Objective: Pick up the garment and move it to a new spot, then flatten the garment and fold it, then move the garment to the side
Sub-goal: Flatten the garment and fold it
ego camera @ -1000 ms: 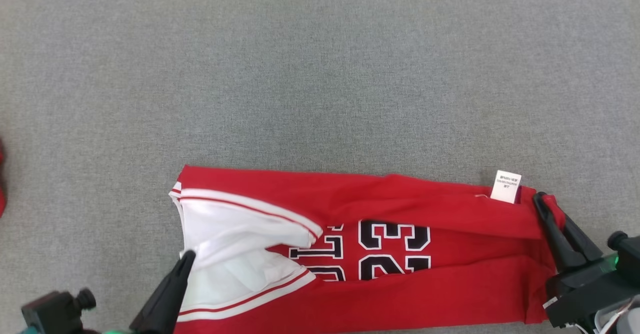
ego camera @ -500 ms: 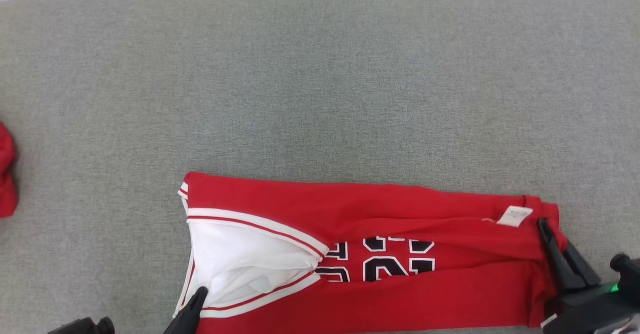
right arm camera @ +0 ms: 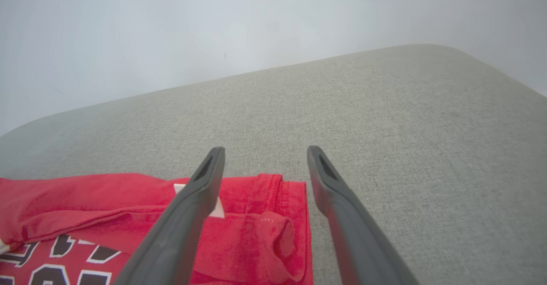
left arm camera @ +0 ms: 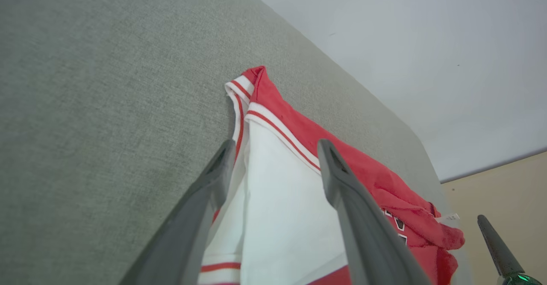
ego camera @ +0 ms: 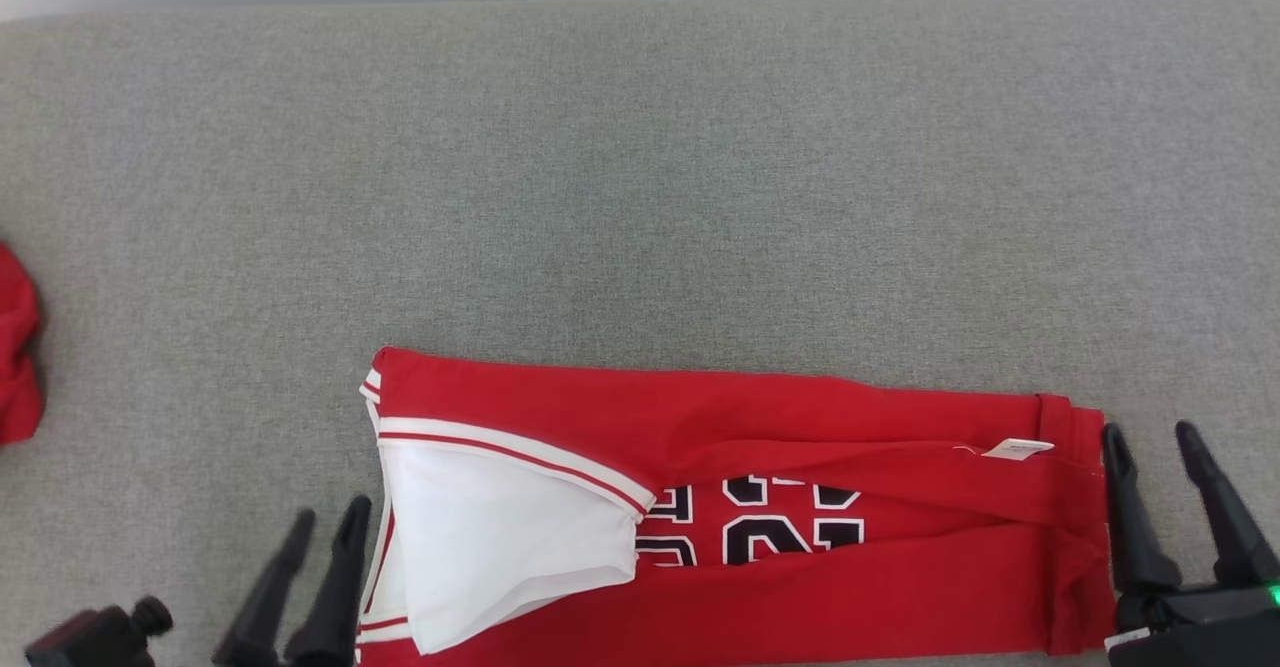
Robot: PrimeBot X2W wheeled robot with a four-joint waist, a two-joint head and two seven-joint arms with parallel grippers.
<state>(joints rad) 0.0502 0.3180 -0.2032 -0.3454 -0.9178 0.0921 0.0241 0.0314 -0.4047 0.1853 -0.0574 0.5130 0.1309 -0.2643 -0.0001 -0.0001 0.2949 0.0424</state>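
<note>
Released, garment (ego camera: 800,607) lies flat; white tag (ego camera: 1017,448) unreadable.

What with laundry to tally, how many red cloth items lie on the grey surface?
2. The jersey lies at the near edge; a red cloth sits at the left edge, cut off. Others may be hidden.

1. A grey woven fabric surface with rounded corners (ego camera: 640,197) spreads wide and flat, evenly lit.
2. A plain pale grey-white wall (right arm camera: 171,28) rises just behind its far edge.
3. A beige strip (left arm camera: 495,182), perhaps floor, lies beyond its corner in the left wrist view.
</note>
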